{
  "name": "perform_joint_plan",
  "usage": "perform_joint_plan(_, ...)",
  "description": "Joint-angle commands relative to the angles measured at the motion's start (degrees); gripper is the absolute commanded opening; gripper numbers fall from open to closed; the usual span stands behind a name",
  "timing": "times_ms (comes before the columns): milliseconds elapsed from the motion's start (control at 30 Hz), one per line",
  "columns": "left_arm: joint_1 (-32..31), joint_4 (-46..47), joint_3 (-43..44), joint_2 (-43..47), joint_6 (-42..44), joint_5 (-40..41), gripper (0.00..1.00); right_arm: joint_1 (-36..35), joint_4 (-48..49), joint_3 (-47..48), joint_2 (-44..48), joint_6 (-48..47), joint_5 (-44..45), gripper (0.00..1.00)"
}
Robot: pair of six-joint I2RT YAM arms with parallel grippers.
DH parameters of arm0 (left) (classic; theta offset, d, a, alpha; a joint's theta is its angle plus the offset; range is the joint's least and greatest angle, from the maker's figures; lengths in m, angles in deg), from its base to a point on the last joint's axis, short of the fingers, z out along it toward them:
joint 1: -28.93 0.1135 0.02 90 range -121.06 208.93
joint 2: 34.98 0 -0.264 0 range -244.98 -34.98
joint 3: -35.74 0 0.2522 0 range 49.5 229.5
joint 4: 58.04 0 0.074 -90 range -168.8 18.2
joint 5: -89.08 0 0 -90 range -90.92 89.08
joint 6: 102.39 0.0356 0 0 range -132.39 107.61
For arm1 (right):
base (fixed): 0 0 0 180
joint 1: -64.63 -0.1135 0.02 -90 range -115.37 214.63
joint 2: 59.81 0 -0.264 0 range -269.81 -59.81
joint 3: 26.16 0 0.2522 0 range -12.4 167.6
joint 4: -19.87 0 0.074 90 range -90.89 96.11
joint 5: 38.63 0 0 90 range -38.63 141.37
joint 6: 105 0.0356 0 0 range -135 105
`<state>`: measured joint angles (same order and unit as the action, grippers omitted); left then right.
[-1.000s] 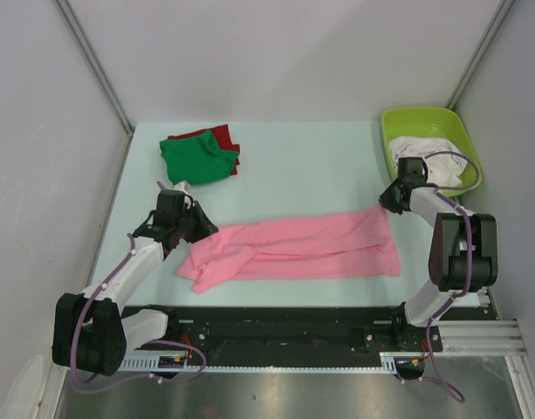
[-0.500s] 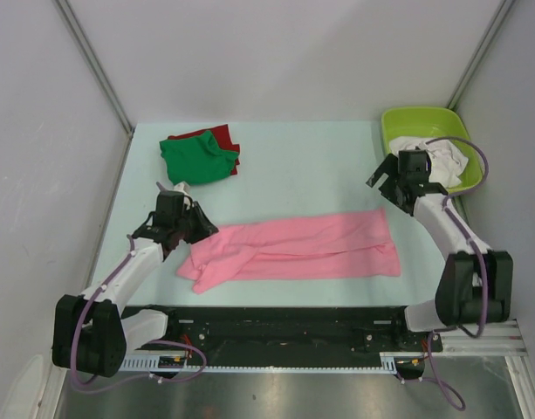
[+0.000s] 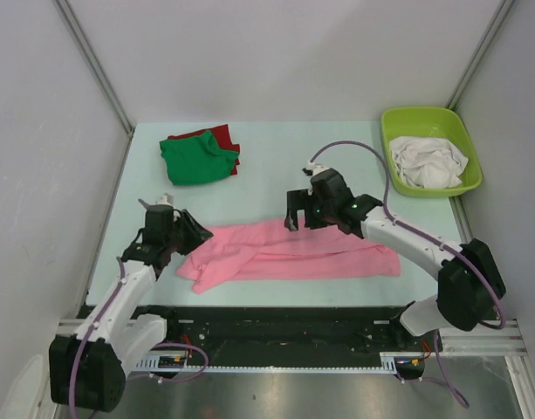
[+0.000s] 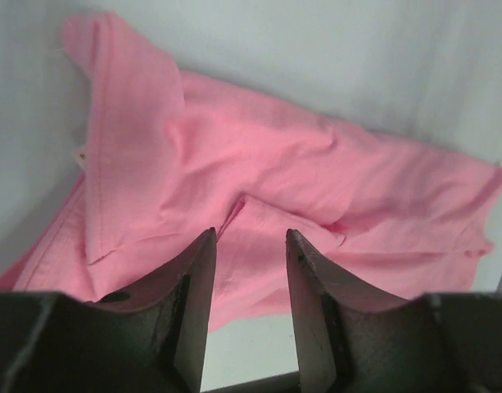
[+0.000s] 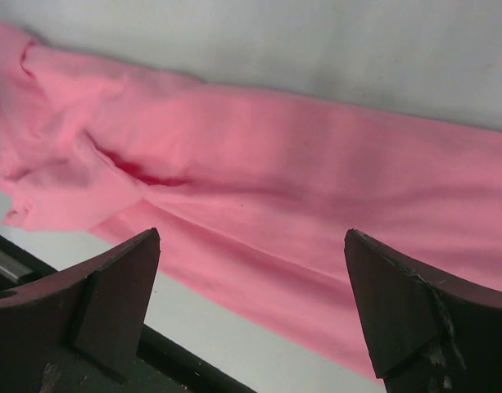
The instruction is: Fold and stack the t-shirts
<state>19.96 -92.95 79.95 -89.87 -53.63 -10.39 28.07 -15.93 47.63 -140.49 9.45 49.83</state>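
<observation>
A large pink t-shirt (image 3: pixel 293 253) lies folded into a long strip across the near half of the table. My left gripper (image 3: pixel 194 234) sits just off its left end, open, with nothing between the fingers; the left wrist view shows the crumpled pink cloth (image 4: pixel 275 164) ahead of the left gripper (image 4: pixel 251 237). My right gripper (image 3: pixel 302 218) hovers over the strip's far edge near its middle, open wide and empty, with the pink shirt (image 5: pixel 275 164) below the right gripper (image 5: pixel 251 237). A folded green t-shirt (image 3: pixel 195 161) rests on a red one (image 3: pixel 222 138) at the back left.
A lime-green tub (image 3: pixel 385 131) at the back right corner holds crumpled white t-shirts (image 3: pixel 428 161). Grey walls close in the table on the left, back and right. The black rail (image 3: pixel 284 327) with the arm bases runs along the near edge.
My right arm has swung left from the shirt's right end to over its middle, and its jaws have opened wide. My left gripper has opened and drawn back from the shirt's left end.
</observation>
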Motion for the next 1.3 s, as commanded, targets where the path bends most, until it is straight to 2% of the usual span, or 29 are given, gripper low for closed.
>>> perform_joint_plan(0,5.09,-0.91,0.83,6.55,-5.26,4.99,0.47,-4.04,1.04,5.52,-5.79,-5.9,-1.27,1.0)
perform_joint_plan(167,12.21,-3.03,2.41,3.14,-5.35,4.12,0.48,-6.07,-0.72,11.94,-13.88,-7.04,1.54,0.99)
perform_joint_plan(333,14.24,0.31,0.83,-2.31,-8.07,5.34,0.47,-7.65,-0.55,17.22,-17.75,-6.96,1.01,1.0)
perform_joint_plan(500,14.95,7.34,0.39,-10.57,-8.51,1.93,0.42,-8.18,-0.8,17.49,-19.16,-7.22,1.19,1.0)
perform_joint_plan(633,15.04,10.68,0.48,-15.93,-9.04,2.44,0.41,-8.36,-1.77,17.49,-20.04,-7.92,1.54,1.0)
perform_joint_plan(933,15.21,12.53,3.9,-17.7,-6.14,7.01,0.41,-8.36,-2.22,17.14,-21.18,-8.63,3.04,1.0)
perform_joint_plan(1167,15.13,17.89,1.71,-17.0,-6.05,6.84,0.34,-8.36,-1.95,16.61,-22.76,-7.84,2.68,1.0)
perform_joint_plan(1267,15.3,18.6,1.53,-17.97,-6.23,5.44,0.34,-8.27,-1.95,16.44,-22.94,-7.75,2.6,1.0)
